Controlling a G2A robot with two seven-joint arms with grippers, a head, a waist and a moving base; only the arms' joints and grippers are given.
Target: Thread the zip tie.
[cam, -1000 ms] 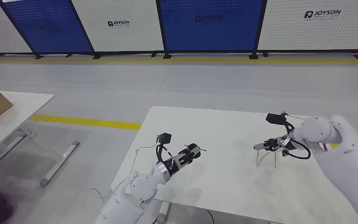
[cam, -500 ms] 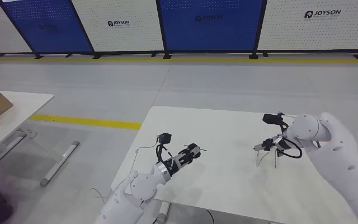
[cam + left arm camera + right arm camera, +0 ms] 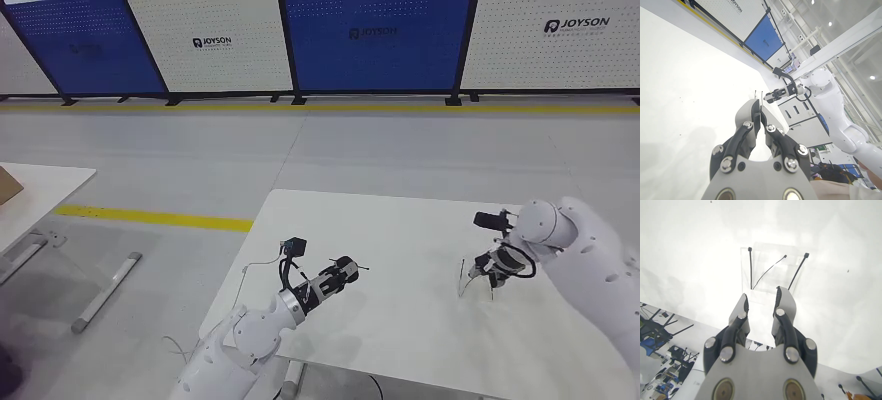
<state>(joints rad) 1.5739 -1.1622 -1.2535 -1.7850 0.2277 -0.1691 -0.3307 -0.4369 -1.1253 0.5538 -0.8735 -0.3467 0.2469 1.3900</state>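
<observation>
My left gripper (image 3: 760, 111) is shut on a thin black zip tie (image 3: 762, 98) whose end sticks out past the fingertips. In the top view this gripper (image 3: 347, 268) hovers over the table's near left part. My right gripper (image 3: 762, 297) is open and points down at a clear stand (image 3: 772, 283). The stand holds three black zip ties: one at one side (image 3: 750, 268), a curved one in the middle (image 3: 770, 270) and one at the other side (image 3: 797, 271). From above, the right gripper (image 3: 484, 266) sits just beside the stand (image 3: 466, 282).
The white table (image 3: 400, 240) has bare room between the two arms. Its near edge and left edge lie close to the left arm. Dark furniture legs stand beyond the table's edge in the right wrist view.
The right arm has swung its wrist round and tipped its gripper down toward the clear stand. The left arm has kept still with the zip tie.
</observation>
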